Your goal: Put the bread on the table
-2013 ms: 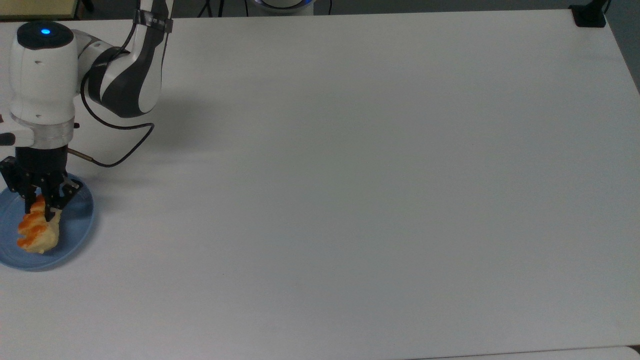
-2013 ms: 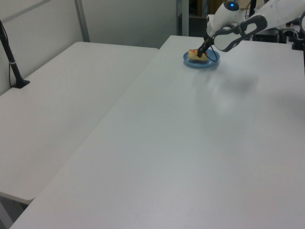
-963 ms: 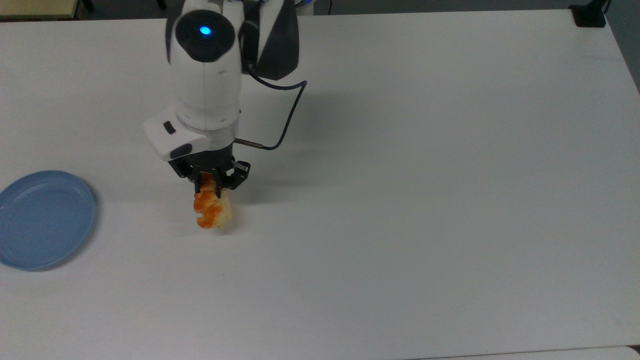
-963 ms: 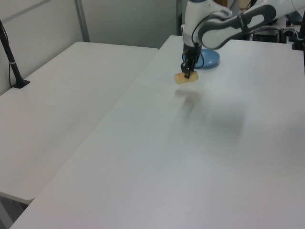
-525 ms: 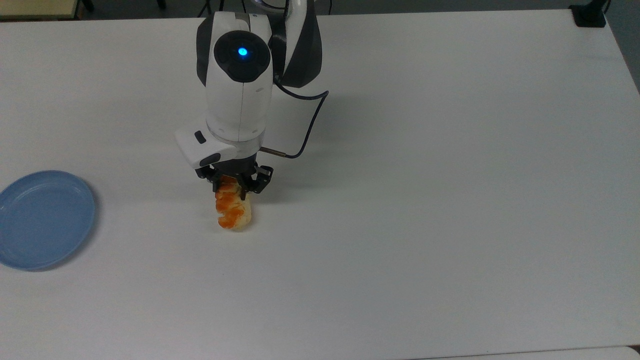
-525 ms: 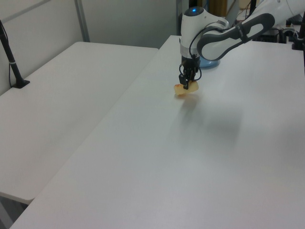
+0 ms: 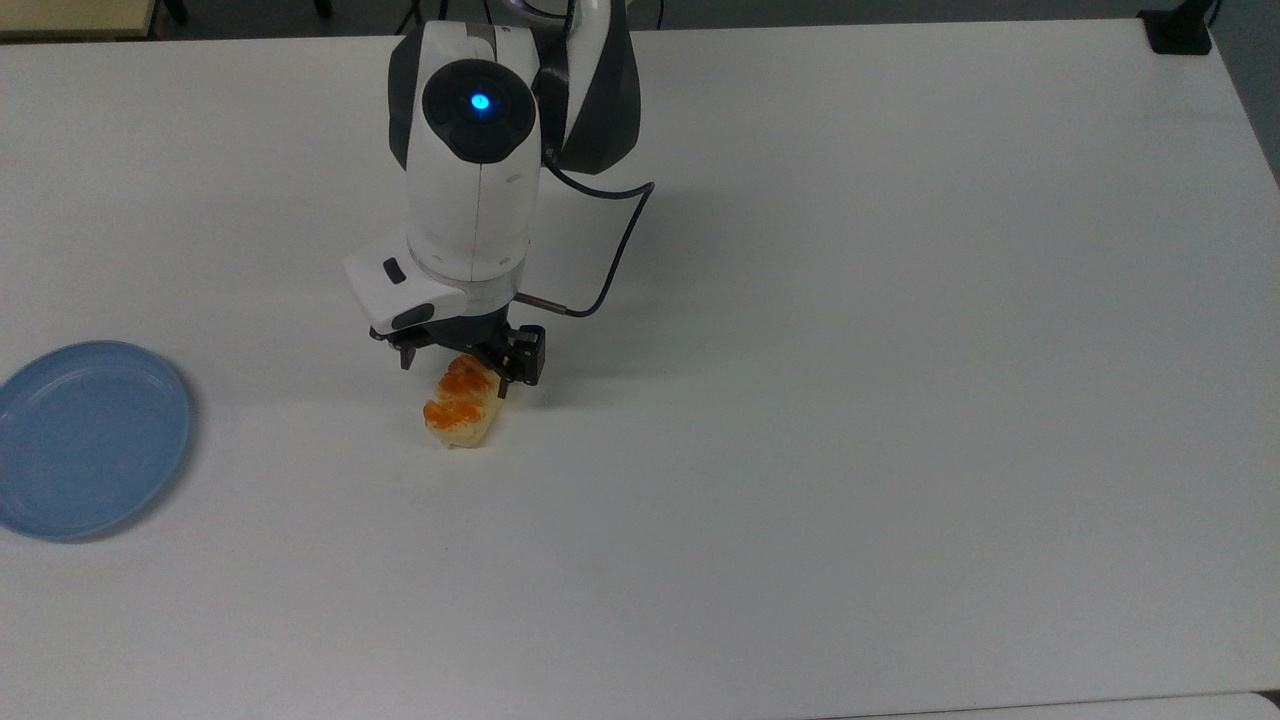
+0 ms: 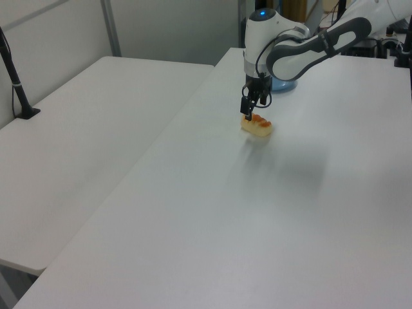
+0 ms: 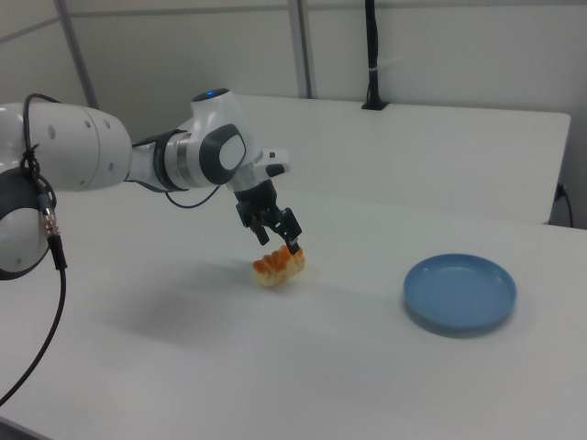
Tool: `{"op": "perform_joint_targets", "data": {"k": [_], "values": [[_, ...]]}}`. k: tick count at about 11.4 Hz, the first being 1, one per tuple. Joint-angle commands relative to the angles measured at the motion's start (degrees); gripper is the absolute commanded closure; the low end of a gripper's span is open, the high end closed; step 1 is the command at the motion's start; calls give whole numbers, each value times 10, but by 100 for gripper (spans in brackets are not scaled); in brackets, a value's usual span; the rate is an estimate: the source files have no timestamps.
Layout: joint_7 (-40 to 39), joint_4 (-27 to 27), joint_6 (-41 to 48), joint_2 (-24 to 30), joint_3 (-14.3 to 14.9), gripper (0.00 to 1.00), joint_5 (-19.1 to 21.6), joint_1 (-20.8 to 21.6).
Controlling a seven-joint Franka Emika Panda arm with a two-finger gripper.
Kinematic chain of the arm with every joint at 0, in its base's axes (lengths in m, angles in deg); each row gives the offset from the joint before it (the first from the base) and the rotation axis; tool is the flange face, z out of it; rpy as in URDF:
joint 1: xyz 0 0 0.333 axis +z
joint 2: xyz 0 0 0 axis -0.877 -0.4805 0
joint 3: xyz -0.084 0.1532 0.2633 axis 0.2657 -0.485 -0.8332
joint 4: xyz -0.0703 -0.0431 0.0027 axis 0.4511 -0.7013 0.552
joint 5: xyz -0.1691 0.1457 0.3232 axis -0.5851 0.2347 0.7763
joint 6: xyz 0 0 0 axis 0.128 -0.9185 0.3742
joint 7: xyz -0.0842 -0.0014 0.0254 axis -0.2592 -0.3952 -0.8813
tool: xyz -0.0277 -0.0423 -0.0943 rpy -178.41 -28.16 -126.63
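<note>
Bread is lying on the tabletop: the small oblong pale-beige bun with orange glazed patches [image 7: 460, 411] is resting on the large plain white matte table [image 7: 850, 400], well apart from the round blue plate [image 7: 90, 440] sitting near the top view's left edge. In the right view the bun [image 9: 279, 266] is sitting flat with its glazed side up, a thin shadow tight beneath it, which suggests it is bearing on the surface rather than hanging.

The black two-finger gripper [image 7: 462, 360] on the white Franka arm [image 7: 475, 170] is hovering just above the bun's near end, pointing down. Its jaws are standing apart, one finger to either side of the bun's end and neither visibly pressing it; the right view shows the gripper [image 9: 275, 231] spread wide just over the bun. That open stance reads as a release, so the placing looks essentially done.

The spot is bare table, away from the plate and from every edge, so the bun is lying where nothing can crowd it or let it roll off. The arm is reaching in from the top view's upper side, its black cable [image 7: 610, 270] looping clear of the bun. What remains, by my judgement, is a straight upward retreat so the spread fingers are not dragging the soft bun sideways.
</note>
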Motion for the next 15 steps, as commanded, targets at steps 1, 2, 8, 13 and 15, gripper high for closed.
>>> {"op": "perform_joint_targets", "data": {"k": [1,2,8,13,15], "values": [[10,8,96,91,-3,0,0,-18],[7,5,150,129,-3,0,19,-29],[-104,7,348,326,42,0,150,-42],[-223,43,338,350,157,0,153,101],[-262,42,325,345,158,0,153,98]]}}
